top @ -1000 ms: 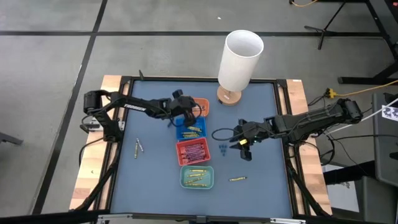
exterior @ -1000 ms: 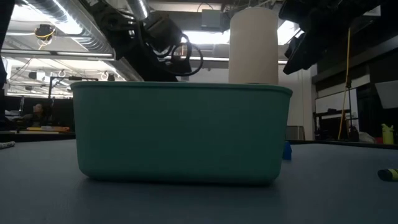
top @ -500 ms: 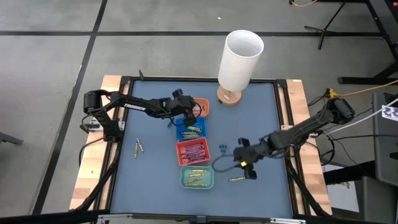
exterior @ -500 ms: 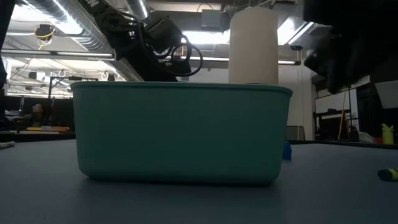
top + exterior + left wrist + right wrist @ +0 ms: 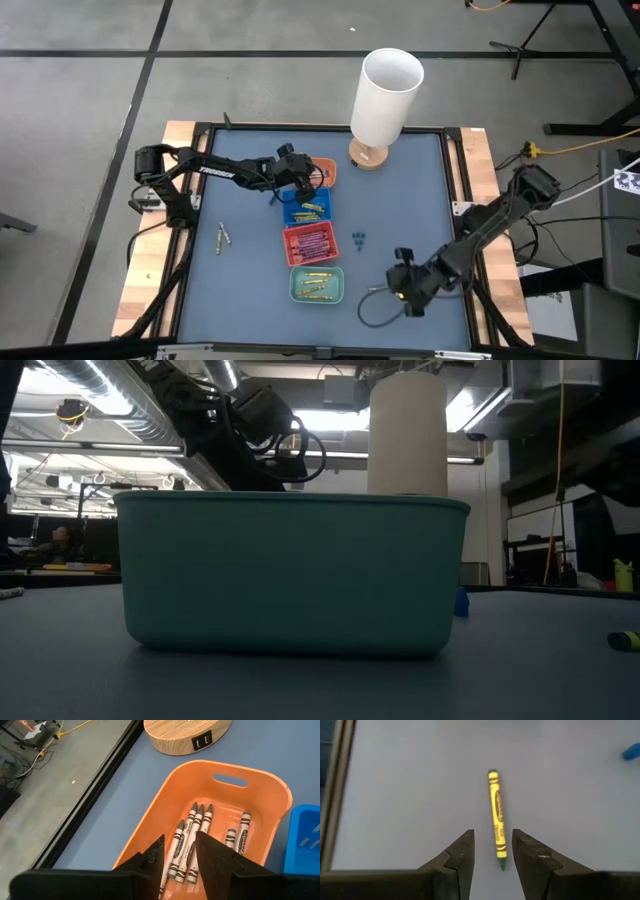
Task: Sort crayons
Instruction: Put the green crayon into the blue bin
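Orange tray (image 5: 250, 795) held several grey crayons (image 5: 192, 840), and we saw the left gripper (image 5: 179, 851) above them, fingers spread, nothing pinched. Our right gripper (image 5: 492, 854) hung over the table's near right part, fingers apart either side of a yellow crayon (image 5: 497, 825) lying flat on the blue mat (image 5: 400, 200). Blue (image 5: 307, 207), red (image 5: 311, 243) and teal (image 5: 316, 284) trays held more crayons; two (image 5: 222, 235) lay loose at the left.

1. The left gripper (image 5: 297, 181) hovers over the orange tray (image 5: 322, 171), just beside the tall white cylinder (image 5: 385, 97).
2. Blue tray (image 5: 307, 209), red tray (image 5: 311, 242) and teal tray (image 5: 317, 284) stand in a row, holding crayons.
3. The right gripper (image 5: 403, 290) hangs near the table's front edge, right of the teal tray.
4. Two crayons (image 5: 221, 237) lie loose at the left.
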